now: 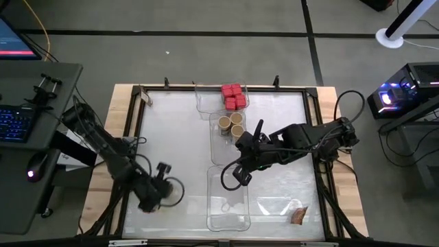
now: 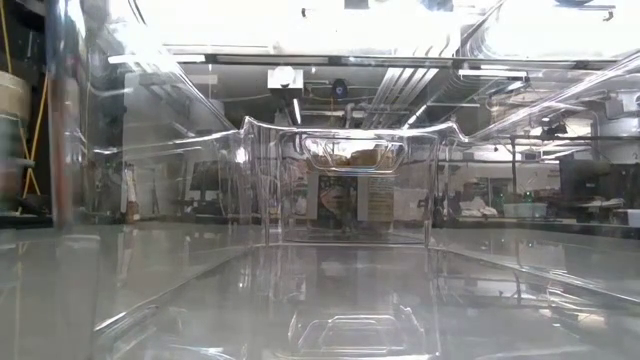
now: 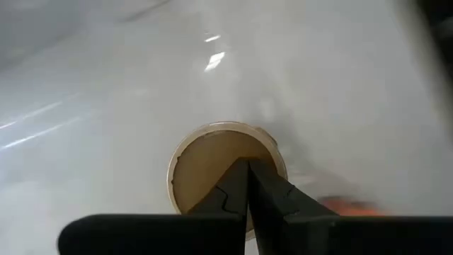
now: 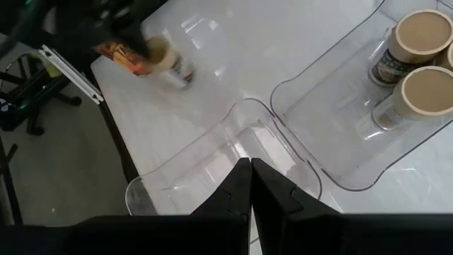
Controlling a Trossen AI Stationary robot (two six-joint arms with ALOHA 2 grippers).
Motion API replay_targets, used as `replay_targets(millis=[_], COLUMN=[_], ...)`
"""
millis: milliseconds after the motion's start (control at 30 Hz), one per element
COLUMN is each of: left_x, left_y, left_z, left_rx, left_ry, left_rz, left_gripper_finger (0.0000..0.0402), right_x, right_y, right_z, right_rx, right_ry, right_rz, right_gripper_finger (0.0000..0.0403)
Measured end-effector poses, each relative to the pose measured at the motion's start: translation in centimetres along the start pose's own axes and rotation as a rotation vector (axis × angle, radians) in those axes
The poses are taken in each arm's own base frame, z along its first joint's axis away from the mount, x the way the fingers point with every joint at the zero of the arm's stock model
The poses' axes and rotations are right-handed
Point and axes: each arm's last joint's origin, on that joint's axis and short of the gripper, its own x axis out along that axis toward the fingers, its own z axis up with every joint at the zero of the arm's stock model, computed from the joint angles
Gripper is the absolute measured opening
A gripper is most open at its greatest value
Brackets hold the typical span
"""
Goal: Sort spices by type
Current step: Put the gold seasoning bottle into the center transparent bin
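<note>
My left gripper [image 1: 152,199] hangs low over the worktop [image 1: 175,130] near its front-left part, fingers closed on a tan-topped jar. In my left wrist view those closed tips hold a round jar with a tan top [image 3: 225,178] above the bare white surface; a bit of orange-brown packet [image 3: 347,207] shows just beside the jar, blurred.

My right gripper [image 1: 230,176] is clenched on nothing, poised over the middle of the worktop above the rim of the front clear tray [image 1: 226,206]. My right wrist view shows its tips pressed together over that tray's curved edge [image 4: 212,149].

Three clear trays run in a line from the back edge to the front edge. The back tray [image 1: 206,103] holds the red boxy containers [image 1: 233,96], bunched together. The middle tray [image 1: 218,147] holds tan-topped jars [image 1: 230,123] standing upright and touching; I can count three in the right wrist view [image 4: 417,64] and from above.

One flat brown-orange packet [image 1: 298,217] lies near the front-right corner of the worktop, inside what looks like another clear tray [image 1: 274,206], though I cannot tell for sure.
</note>
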Motion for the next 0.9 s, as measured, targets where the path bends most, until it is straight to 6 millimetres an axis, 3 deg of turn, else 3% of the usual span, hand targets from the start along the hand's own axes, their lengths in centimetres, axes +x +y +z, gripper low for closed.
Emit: replay_targets(millis=[167, 300, 567, 733, 900], left_x=[0.1, 0.2, 0.4, -1.3, -4.2], left_y=[3.6, 6.8, 13.6, 16.3, 17.7], left_z=[-0.3, -0.2, 0.0, 0.6, 1.7], left_rx=[-0.018, -0.067, -0.148, -0.254, -0.323], left_ry=[0.069, 0.099, 0.142, 0.108, 0.050], left_rz=[0.174, 0.205, 0.297, 0.251, 0.261], left_gripper_finger=[0.0000, 0.0000, 0.0000, 0.0000, 0.0002], right_x=[0.1, 0.2, 0.6, -0.3, -2.7], right_y=[-0.3, -1.1, -4.3, -7.1, -10.1], right_z=[0.1, 0.5, 2.7, 4.8, 6.5], right_rx=[-0.033, -0.083, -0.275, -0.405, -0.517], right_ry=[-0.006, 0.004, 0.055, 0.054, 0.014], right_rz=[-0.028, -0.077, -0.185, -0.216, -0.225], right_gripper_finger=[0.0000, 0.0000, 0.0000, 0.0000, 0.0000])
